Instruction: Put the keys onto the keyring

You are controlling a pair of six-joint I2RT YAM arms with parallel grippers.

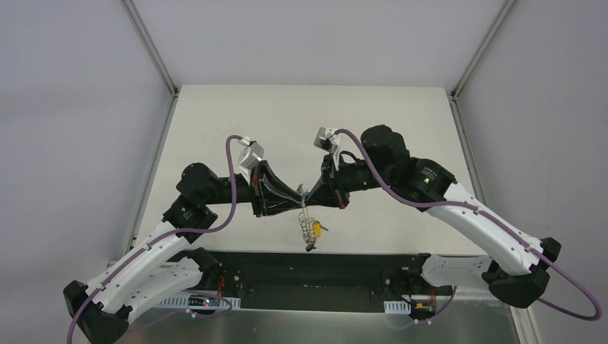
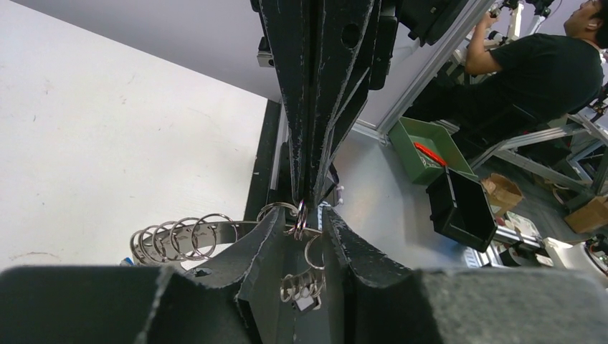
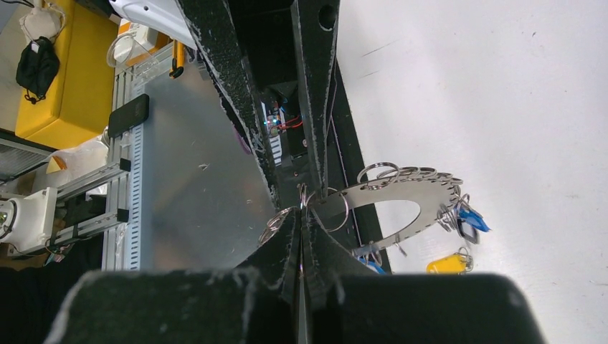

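Keyring [image 3: 401,195] is off the table [image 1: 236,122], hanging centre of the top view between both arms. Right end effector [image 3: 301,223] clamped tight on its edge. Left end effector [image 2: 300,228] a narrow gap round a small loop, can't tell if it grips. Blue key [image 3: 469,218] and yellow key [image 3: 448,264] look hung on, lower right of the right wrist view, so probably near done; yellow's link unclear

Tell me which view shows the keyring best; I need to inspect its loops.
Right wrist: the keyring arcs in the open, loops distinct. Left wrist shows only part of it; top external, just a small dangling cluster.
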